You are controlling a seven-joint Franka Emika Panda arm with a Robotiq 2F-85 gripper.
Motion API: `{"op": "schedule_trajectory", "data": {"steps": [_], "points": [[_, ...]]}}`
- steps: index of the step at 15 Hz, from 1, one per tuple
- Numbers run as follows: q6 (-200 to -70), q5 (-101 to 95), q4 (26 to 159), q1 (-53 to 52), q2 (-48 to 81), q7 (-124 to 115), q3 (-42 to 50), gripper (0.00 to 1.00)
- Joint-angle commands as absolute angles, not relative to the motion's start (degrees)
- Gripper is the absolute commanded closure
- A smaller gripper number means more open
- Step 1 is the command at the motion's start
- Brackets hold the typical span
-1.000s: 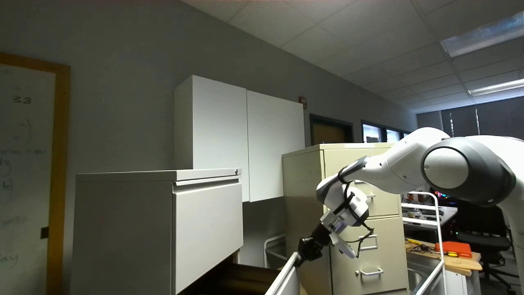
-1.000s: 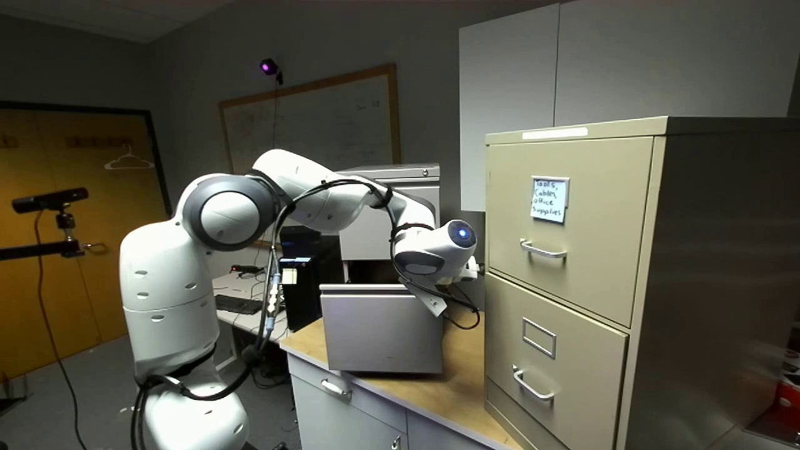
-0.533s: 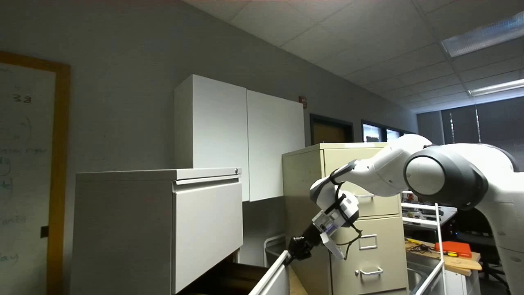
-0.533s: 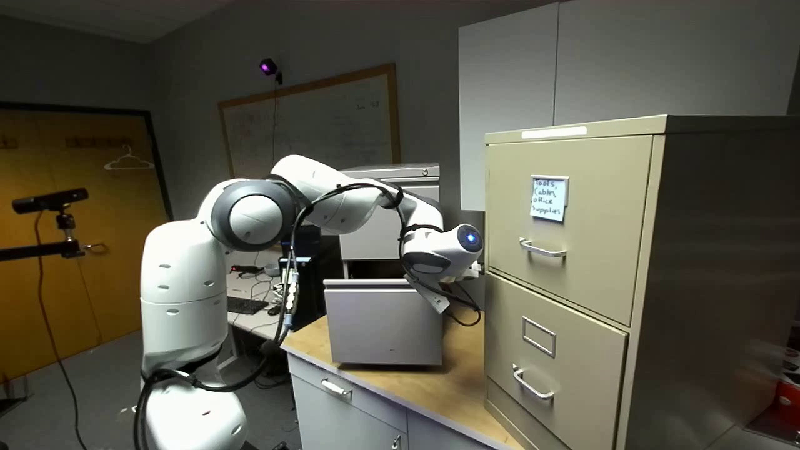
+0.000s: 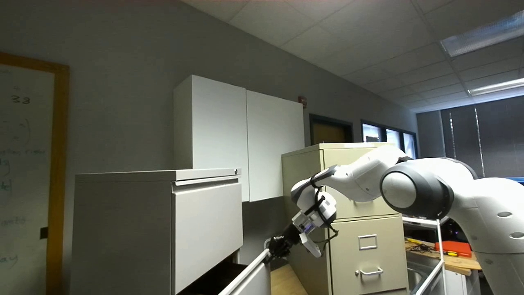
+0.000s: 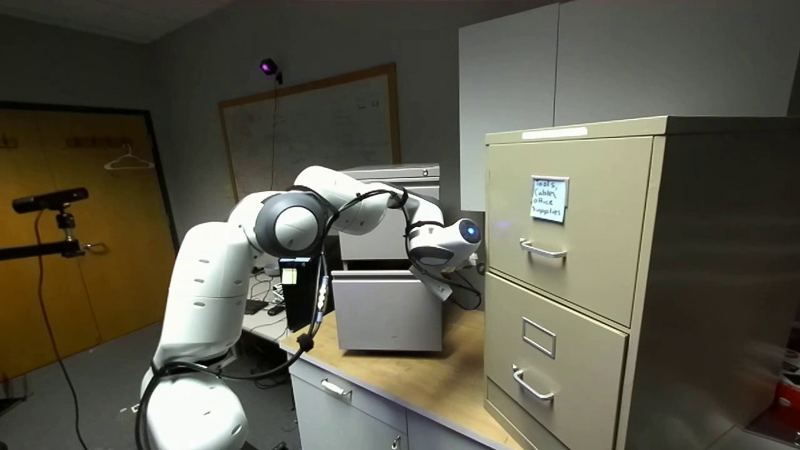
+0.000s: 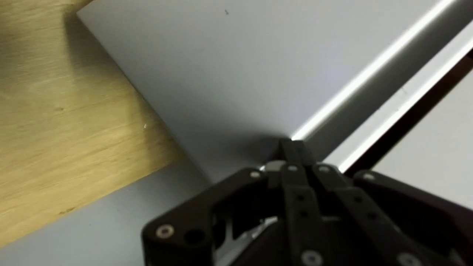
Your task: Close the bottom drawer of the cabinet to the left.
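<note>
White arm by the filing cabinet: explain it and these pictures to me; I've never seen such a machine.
The white machine is a robot arm with black jaws at its end. Two pictures are taken from outside it; the close-up is taken from its wrist. A beige filing cabinet stands on the wooden worktop, and above that worktop juts the open bottom drawer of the pale grey cabinet. The jaws are shut, at the drawer's top edge near a corner, seemingly touching it; nothing shows held between them.
</note>
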State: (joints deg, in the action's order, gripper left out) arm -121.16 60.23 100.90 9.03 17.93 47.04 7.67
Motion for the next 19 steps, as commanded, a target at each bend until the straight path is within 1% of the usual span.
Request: {"op": "schedule_trajectory", "data": {"steps": [1,11,16,19], "points": [[-118.6,60.7,91.0,9.2,22.6,43.9,4.5,1.0],[-117.8,57.7,74.7,8.5,34.3,37.2,0.0,1.0],[-116.8,52.5,66.0,7.9,39.7,32.5,-2.2,1.0],[-113.8,48.3,63.5,8.0,40.4,30.2,-2.6,1.0]]}}
